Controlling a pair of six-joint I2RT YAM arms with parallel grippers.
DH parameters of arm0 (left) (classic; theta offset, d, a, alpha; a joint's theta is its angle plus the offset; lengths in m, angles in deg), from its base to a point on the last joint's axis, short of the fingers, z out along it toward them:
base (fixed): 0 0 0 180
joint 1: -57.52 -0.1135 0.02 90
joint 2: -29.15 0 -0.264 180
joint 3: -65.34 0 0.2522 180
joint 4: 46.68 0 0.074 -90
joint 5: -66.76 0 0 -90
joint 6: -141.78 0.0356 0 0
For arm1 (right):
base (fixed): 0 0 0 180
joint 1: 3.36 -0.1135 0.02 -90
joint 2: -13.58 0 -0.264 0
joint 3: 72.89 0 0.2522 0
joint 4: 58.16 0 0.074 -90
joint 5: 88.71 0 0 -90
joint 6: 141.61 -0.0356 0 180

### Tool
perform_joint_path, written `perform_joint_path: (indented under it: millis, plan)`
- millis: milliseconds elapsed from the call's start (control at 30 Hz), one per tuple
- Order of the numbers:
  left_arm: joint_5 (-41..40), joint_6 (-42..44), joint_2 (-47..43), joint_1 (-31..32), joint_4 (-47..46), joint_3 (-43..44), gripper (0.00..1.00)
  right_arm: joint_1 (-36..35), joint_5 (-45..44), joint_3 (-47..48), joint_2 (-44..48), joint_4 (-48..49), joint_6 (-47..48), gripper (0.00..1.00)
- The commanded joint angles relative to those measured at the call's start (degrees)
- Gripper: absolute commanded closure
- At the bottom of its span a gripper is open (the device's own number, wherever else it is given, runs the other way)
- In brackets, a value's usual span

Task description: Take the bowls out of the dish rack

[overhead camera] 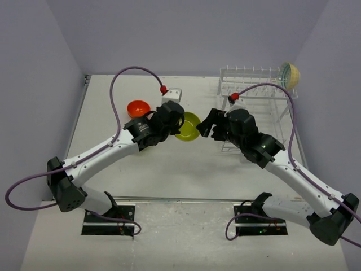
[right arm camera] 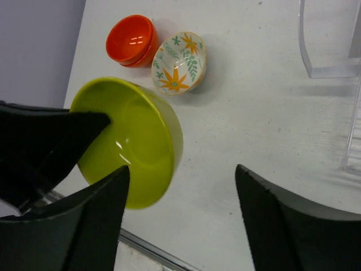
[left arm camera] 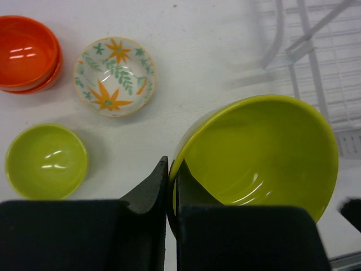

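My left gripper (overhead camera: 179, 125) (left arm camera: 172, 166) is shut on the rim of a lime green bowl (overhead camera: 189, 127) (left arm camera: 259, 152) and holds it above the table, left of the dish rack (overhead camera: 254, 93) (left arm camera: 316, 68). My right gripper (overhead camera: 205, 127) (right arm camera: 180, 175) is open and empty just right of that bowl (right arm camera: 132, 141). Two stacked orange bowls (overhead camera: 138, 108) (left arm camera: 27, 52) (right arm camera: 131, 39), a floral white bowl (left arm camera: 114, 75) (right arm camera: 179, 62) and a second lime green bowl (left arm camera: 46, 161) sit on the table. A beige bowl (overhead camera: 290, 75) stands on edge at the rack's far right corner.
The rack's wire shelf and clear legs (right arm camera: 327, 51) stand on the right side of the table. Purple walls close in the back and both sides. A metal strip (overhead camera: 186, 199) marks the table's near edge.
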Motion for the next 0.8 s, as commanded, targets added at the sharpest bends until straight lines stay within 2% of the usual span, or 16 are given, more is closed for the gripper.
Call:
perform_joint_path:
  millis: [0,33,67,133,200,233,267,300,367,533,767]
  plan:
    - [-3.6,-2.8,-3.8,-6.8,0.1,-2.4,1.00,0.0,-1.2,1.2,3.2,2.3,0.3,0.19]
    - [1.8,-2.4,-5.3,-9.1,-3.0,-4.2,1.00,0.1,-2.0,1.6,4.1,0.9,0.8,0.18]
    - [4.0,-2.4,-9.0,-14.5,-4.4,-8.3,1.00,0.1,-3.0,1.9,4.9,-1.7,1.1,0.16]
    - [7.8,-3.3,-12.8,-19.6,-7.9,-12.4,1.00,0.1,-5.6,1.5,7.4,-3.0,2.5,0.16]
    - [10.5,-4.3,-17.1,-27.8,-10.1,-18.1,1.00,0.1,-6.8,-0.5,12.0,-2.9,3.6,0.12]
    - [13.7,-5.4,-17.7,-30.7,-11.6,-21.4,1.00,0.1,-7.0,-1.0,13.3,-2.9,3.8,0.11]
    - [15.3,-5.8,-18.0,-36.3,-12.5,-22.8,1.00,0.1,-7.1,-1.6,15.5,-2.9,4.0,0.10]
    - [19.3,-6.8,-17.6,-38.9,-14.4,-24.1,1.00,0.1,-6.9,-2.6,16.4,-2.9,4.5,0.10]
    - [22.0,-7.3,-15.6,-44.3,-16.2,-27.3,1.00,0.1,-6.5,-3.4,17.9,-3.1,5.0,0.09]
    - [24.1,-7.2,-12.2,-45.8,-19.6,-30.3,1.00,0.1,-7.6,-5.4,18.8,-4.4,6.6,0.05]
    - [27.6,-8.5,-11.4,-46.3,-25.3,-36.8,1.00,0.1,-7.9,-7.3,18.5,-4.4,6.8,0.04]
